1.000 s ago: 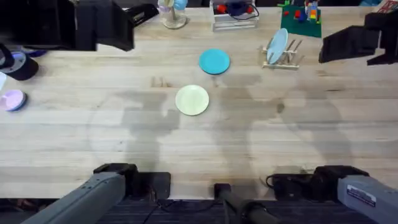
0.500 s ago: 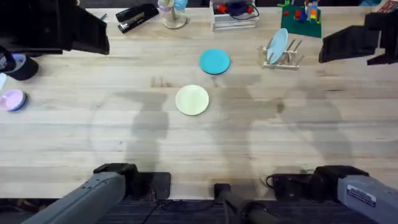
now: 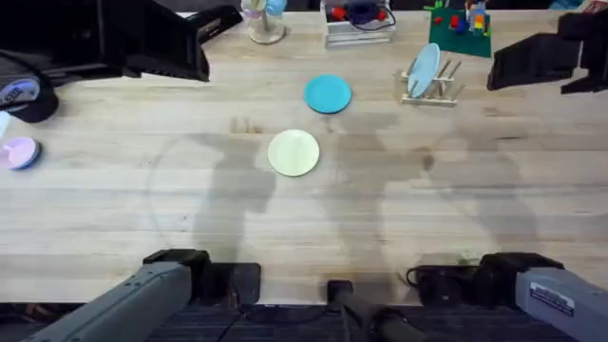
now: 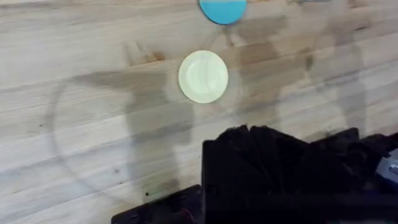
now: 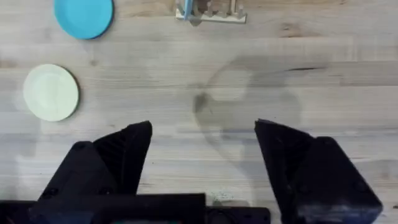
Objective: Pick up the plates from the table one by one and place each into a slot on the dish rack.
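Near the table's (image 3: 313,228) middle lay the cream plate (image 3: 294,153), so my right pincer (image 5: 202,146), wide open and empty, should have slid one finger under its rim; my left pincer was shut.

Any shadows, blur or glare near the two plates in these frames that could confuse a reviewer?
Overhead: broad soft arm shadows fall on the table beside the cream plate; the raised arms look dark and blurred. Left wrist: shadow borders that plate. Right wrist: shadow sits clear of the turquoise plate. No glare.

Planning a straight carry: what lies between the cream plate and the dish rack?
Nothing: bare table runs from the cream plate to the dish rack in the overhead view; the turquoise plate sits off that line.
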### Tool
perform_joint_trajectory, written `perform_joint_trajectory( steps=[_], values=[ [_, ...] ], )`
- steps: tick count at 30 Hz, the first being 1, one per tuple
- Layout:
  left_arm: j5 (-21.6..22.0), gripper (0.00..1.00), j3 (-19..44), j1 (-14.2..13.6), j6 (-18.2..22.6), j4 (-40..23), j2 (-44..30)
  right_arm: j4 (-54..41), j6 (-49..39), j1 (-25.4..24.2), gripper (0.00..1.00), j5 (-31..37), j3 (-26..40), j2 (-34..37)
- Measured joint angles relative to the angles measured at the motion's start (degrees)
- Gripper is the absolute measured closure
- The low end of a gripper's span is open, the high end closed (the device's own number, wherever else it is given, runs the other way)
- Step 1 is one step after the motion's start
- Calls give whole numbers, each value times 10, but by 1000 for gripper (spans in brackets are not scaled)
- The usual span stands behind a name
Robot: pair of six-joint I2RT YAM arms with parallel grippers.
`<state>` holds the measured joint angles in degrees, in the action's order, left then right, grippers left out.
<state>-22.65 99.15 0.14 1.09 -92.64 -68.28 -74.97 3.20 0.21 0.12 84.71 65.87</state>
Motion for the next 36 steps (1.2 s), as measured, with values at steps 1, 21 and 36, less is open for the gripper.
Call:
perform_joint_trajectory(
  steps=[1,21,36],
  values=[
    [-6,959,-3,0,1,0,-3,0,0,0,7,0,0,0],
    [-115,958,-206,31,50,108,-22,0,0,0,7,0,0,0],
    [-148,957,-341,31,58,226,-55,0,0,0,7,0,0,0]
  ],
)
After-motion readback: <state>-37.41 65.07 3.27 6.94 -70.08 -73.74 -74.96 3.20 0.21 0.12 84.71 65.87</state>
